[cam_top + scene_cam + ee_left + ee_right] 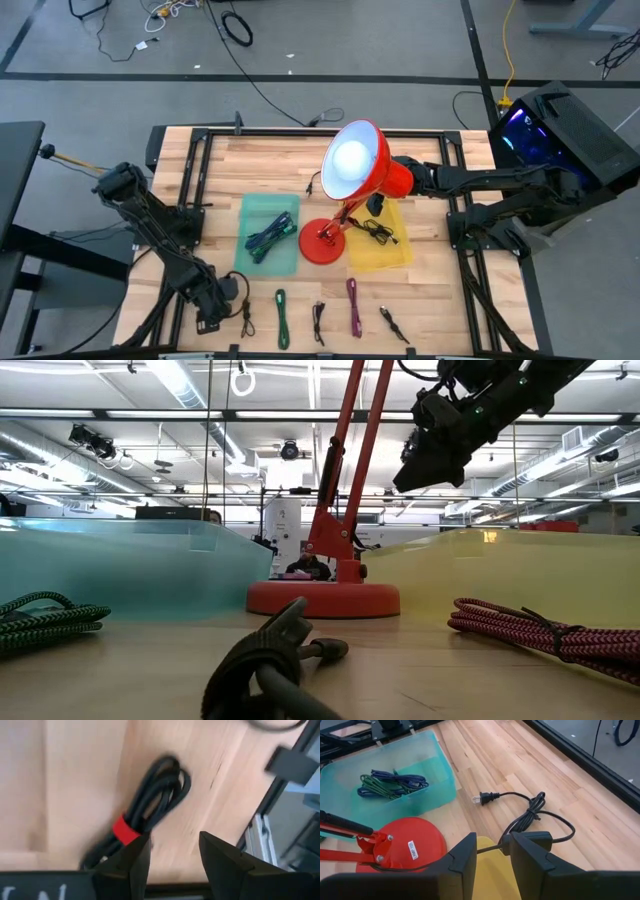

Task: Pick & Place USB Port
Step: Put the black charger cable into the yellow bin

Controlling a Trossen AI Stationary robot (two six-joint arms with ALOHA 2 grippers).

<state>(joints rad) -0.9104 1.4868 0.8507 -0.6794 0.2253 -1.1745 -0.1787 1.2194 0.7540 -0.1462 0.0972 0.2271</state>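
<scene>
Lying coiled on the bare wood at about seven o'clock on the table (440, 170), a black cable (150, 817) bound with a red tie (125, 831) sat just ahead of the left gripper (175, 852) — fingers (131, 860) apart, nothing between them, apparently lined up so the bundle could pass into the gap. Beside it, toward six o'clock, ran a row of loose cables: green (281, 315), black (319, 320), magenta (353, 305), another black (391, 322).

A teal bin (270, 212) near the centre already held sorted cables; a yellow bin (385, 255) sat at its three o'clock, a red lamp (355, 165) standing between them. The right gripper (492, 851) hovered over the yellow bin's rim, fingers parted, a black lead (530, 817) running between them — whether gripped, I could not tell. Likely a drop position.
</scene>
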